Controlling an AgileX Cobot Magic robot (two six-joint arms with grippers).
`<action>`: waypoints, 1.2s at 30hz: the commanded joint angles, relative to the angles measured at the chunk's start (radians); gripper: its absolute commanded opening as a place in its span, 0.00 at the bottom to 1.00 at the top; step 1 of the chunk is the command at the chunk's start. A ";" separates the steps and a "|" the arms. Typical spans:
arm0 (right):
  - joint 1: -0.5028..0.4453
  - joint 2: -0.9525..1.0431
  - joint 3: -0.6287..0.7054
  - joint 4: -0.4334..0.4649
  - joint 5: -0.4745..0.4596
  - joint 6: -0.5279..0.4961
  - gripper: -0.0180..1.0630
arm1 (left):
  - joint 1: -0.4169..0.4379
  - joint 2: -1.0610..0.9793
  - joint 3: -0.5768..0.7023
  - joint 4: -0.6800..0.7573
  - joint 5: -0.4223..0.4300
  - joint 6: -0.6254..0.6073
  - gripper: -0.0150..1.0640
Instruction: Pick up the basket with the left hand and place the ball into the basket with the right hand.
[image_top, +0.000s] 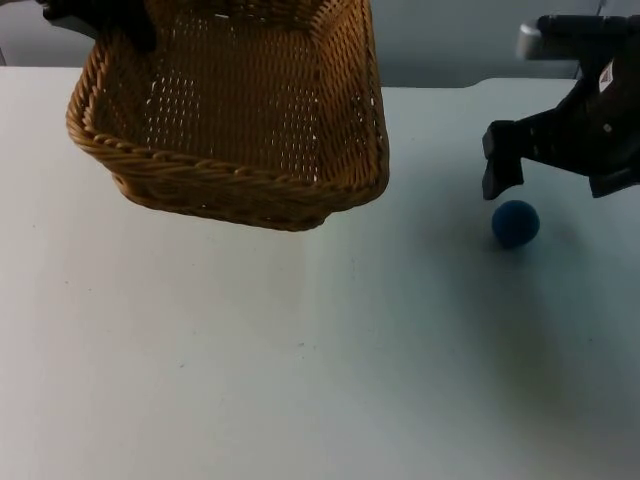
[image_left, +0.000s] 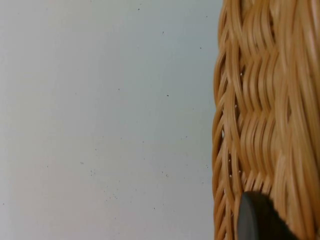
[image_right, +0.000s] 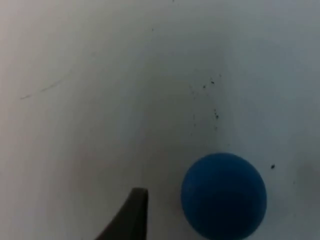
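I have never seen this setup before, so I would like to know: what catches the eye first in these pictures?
First the wicker basket, held tilted above the table at the far left by the left gripper, which grips its rim. Next the small blue ball lying on the table at the right. The right gripper hovers just above the ball and does not hold it.

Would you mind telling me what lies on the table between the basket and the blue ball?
Nothing: in the top view, only bare white table separates the basket from the blue ball.
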 joint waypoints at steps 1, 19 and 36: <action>0.006 0.007 -0.020 0.002 -0.007 0.006 0.95 | -0.005 -0.017 0.000 -0.018 -0.015 -0.009 0.01; 0.044 0.154 -0.192 0.001 0.184 0.038 0.95 | -0.005 -0.017 0.000 -0.011 -0.021 -0.009 0.01; 0.044 0.184 -0.192 -0.008 0.151 0.038 0.64 | -0.005 -0.017 0.000 -0.007 -0.025 -0.009 0.01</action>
